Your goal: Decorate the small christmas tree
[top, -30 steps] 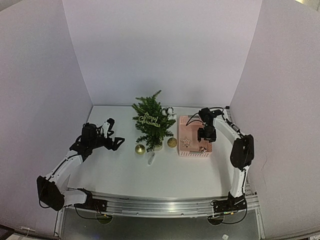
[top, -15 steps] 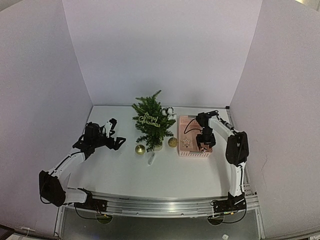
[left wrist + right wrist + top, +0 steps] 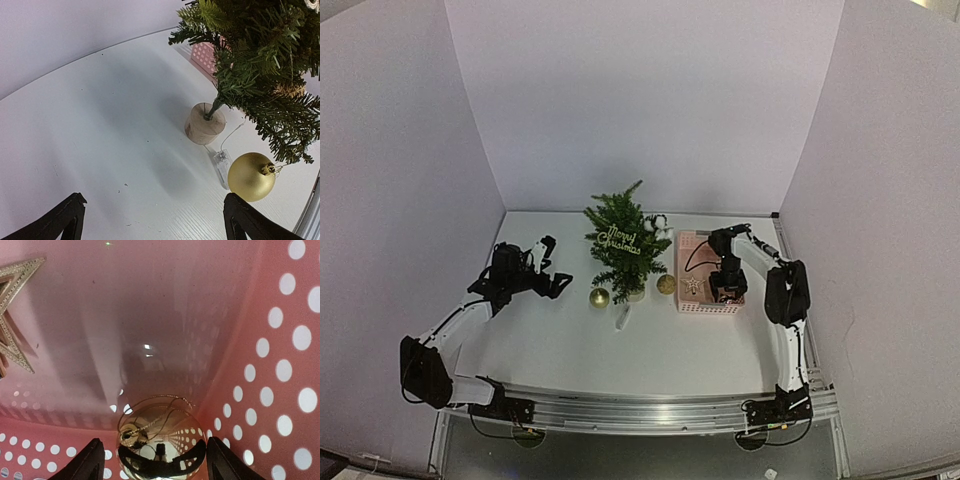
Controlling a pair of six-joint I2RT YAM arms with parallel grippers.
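Observation:
The small christmas tree (image 3: 625, 245) stands mid-table on a pale round pot and carries a gold "Merry Christmas" sign (image 3: 618, 238) and a white ornament (image 3: 658, 225). Its branches (image 3: 260, 65) and pot (image 3: 205, 124) show in the left wrist view. My left gripper (image 3: 555, 275) is open and empty, left of the tree; it also shows in the left wrist view (image 3: 157, 220). My right gripper (image 3: 725, 290) reaches down into the pink basket (image 3: 692, 300). It (image 3: 156, 465) is open, its fingers on either side of a shiny gold ball (image 3: 157, 437) in the basket's corner.
Two matte gold balls (image 3: 599, 297) (image 3: 666, 284) lie by the tree's pot; one shows in the left wrist view (image 3: 251, 176). A clear battery pack (image 3: 221, 162) on a wire lies in front of the pot. A glittery gold star (image 3: 15, 315) lies in the basket. Pale walls enclose the table.

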